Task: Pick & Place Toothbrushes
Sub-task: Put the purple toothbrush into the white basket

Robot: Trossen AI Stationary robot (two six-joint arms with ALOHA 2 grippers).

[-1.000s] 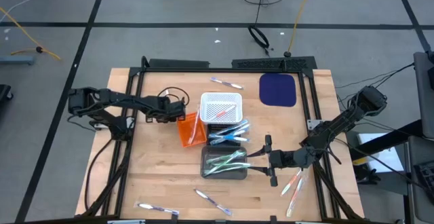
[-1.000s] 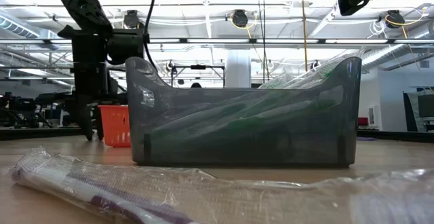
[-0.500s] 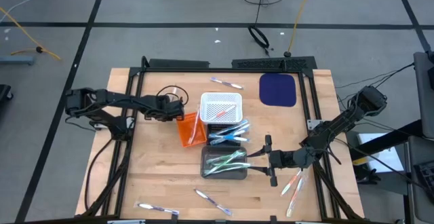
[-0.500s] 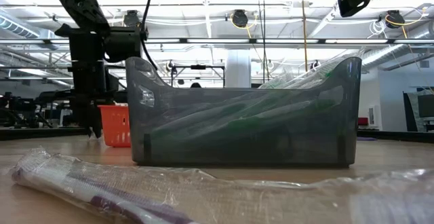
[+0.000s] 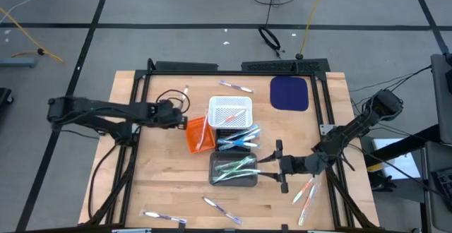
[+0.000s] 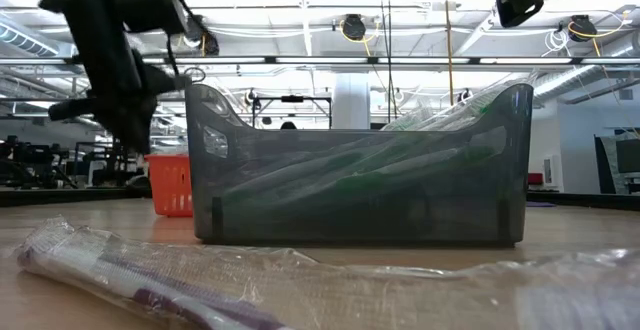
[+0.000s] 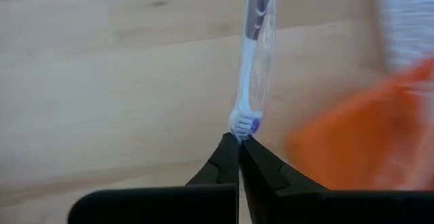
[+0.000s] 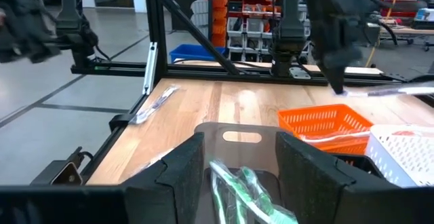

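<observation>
My left gripper (image 7: 239,139) is shut on a wrapped white toothbrush with a purple accent (image 7: 258,47). It hangs above the table just left of the orange basket (image 5: 198,134). From the gripper (image 5: 176,111) that toothbrush (image 5: 186,91) points to the far edge. My right gripper (image 5: 277,166) is level and open, just right of the dark grey tray (image 5: 233,170) of green toothbrushes, and the tray's end wall (image 8: 237,142) shows between its fingers. Other toothbrushes lie in the white basket (image 5: 229,111) and beside it (image 5: 238,138). My left gripper pinches the toothbrush's bristle head (image 7: 244,123) between its two fingertips, only at their free ends. The fingers slant down from the table's left side. The toothbrush (image 8: 397,89) sticks out about level toward the far edge, lifted clear of the table.
Loose wrapped toothbrushes lie at the far middle (image 5: 235,86), at the near edge (image 5: 164,217) (image 5: 220,209) and at the near right (image 5: 305,194). A navy mat (image 5: 289,93) lies far right. A black frame (image 5: 152,67) borders the table.
My left gripper has risen from the table beside the orange basket, tipping as it went.
</observation>
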